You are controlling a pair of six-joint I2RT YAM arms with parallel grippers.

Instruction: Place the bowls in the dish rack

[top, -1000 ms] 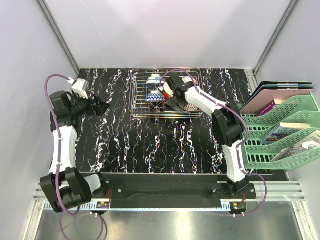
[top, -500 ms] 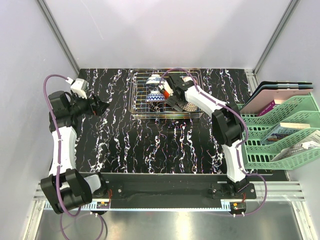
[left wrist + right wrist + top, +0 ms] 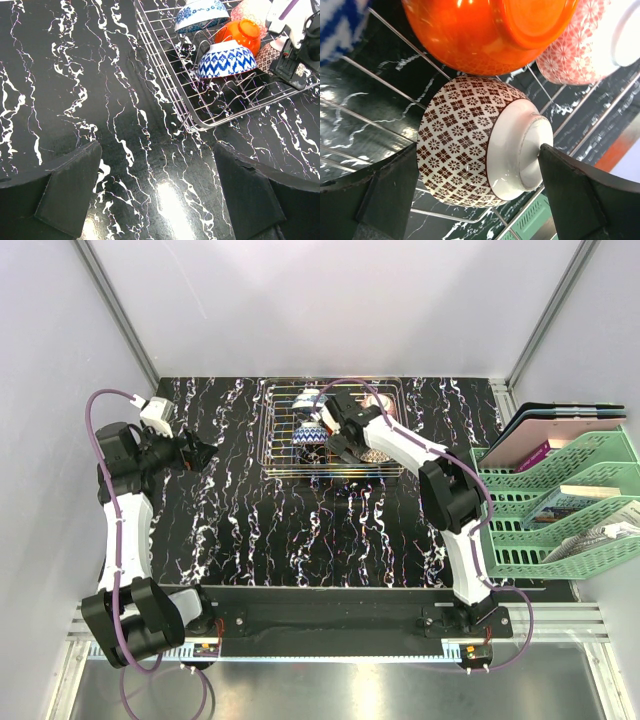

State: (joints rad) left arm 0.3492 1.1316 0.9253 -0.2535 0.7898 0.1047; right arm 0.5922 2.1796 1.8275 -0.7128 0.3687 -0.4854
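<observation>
Right fingers [image 3: 385, 195] shifted left over the dish rack [image 3: 172, 85], spread wide; left fingers [image 3: 70, 195] still open.

A wide stretch of bare marbled table [image 3: 300, 530] is lying between the left gripper [image 3: 155, 195], its jaws standing wide, and the dish rack [image 3: 167, 75], whose low wire wall is barring a level approach. Inside, the blue zigzag bowl [image 3: 225, 59], orange bowl [image 3: 239, 31] and brown-patterned bowl [image 3: 470, 140] are crowding together, the last one sitting between the spread fingers of the right gripper [image 3: 480, 192]. The green trays [image 3: 560, 500] are hemming in the table's right side.
</observation>
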